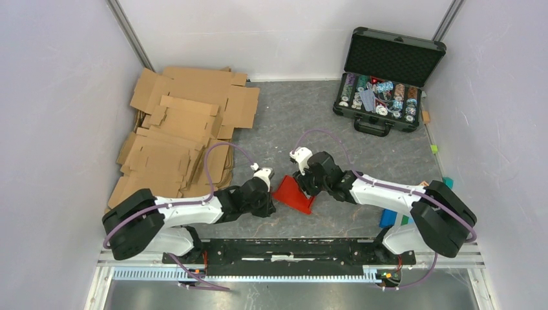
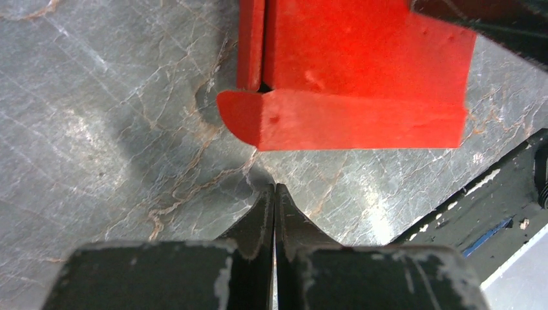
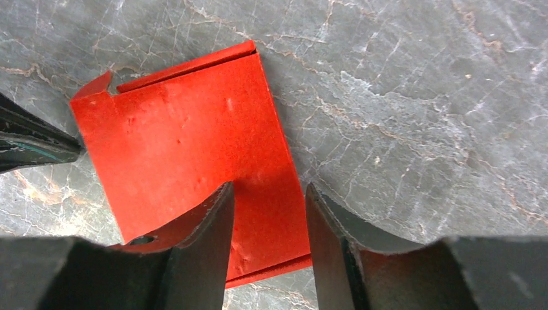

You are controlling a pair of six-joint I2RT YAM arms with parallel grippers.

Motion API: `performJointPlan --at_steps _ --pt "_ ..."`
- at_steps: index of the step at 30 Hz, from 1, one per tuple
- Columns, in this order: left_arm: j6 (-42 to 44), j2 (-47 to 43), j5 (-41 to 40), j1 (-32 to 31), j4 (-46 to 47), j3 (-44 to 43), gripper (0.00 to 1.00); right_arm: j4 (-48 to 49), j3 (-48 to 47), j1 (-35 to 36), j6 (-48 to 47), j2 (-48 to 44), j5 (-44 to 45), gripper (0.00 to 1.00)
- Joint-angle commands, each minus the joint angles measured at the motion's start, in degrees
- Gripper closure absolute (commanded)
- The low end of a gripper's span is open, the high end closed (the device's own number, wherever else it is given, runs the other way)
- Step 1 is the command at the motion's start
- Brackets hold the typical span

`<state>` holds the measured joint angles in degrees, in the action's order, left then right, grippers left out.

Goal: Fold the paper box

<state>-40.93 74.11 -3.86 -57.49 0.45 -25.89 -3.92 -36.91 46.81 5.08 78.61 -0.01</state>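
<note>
We are looking down at the paper box (image 1: 294,194), which is lying on the grey worktop (image 1: 291,123) a little toward 6 o'clock from its middle, between our two arms. It is sitting as a nearly folded-up red box, with one edge flap standing up along the side nearest our left arm.

We are holding our left pincer (image 1: 270,197) at the box's 9 o'clock. In the left wrist view its fingers (image 2: 262,219) are pressing flat against each other with nothing between them, their tips pointing at the raised flap of the box (image 2: 362,77). We cannot tell whether they are touching it.

We are reaching our right pincer (image 1: 309,184) in from the box's 2 o'clock. Its fingers (image 3: 213,219) are standing apart above the red panel (image 3: 181,142), gripping nothing, with red board showing through the gap.

Brown cardboard sheets (image 1: 181,129) are lying in a pile at 10 o'clock, and an open black case of poker chips (image 1: 384,84) is sitting at 1 o'clock.
</note>
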Motion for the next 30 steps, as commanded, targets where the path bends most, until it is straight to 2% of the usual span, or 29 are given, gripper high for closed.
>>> performJointPlan --at_steps 1,14,25,30 --pt "-3.22 1.9 1.03 0.19 5.52 0.36 0.98 0.55 1.29 -0.13 -0.6 2.05 -0.47 0.51" --pt "-4.95 5.22 0.85 0.8 7.45 0.09 0.98 3.17 3.88 -2.31 0.97 4.63 -5.17 0.56" --pt "-5.42 5.09 1.17 2.04 8.95 0.66 0.98 10.09 8.21 -12.4 4.39 6.28 -20.69 0.6" --pt "-5.0 2.48 1.76 2.04 7.41 0.67 0.98 12.04 9.08 -14.52 6.08 6.88 -24.05 0.62"
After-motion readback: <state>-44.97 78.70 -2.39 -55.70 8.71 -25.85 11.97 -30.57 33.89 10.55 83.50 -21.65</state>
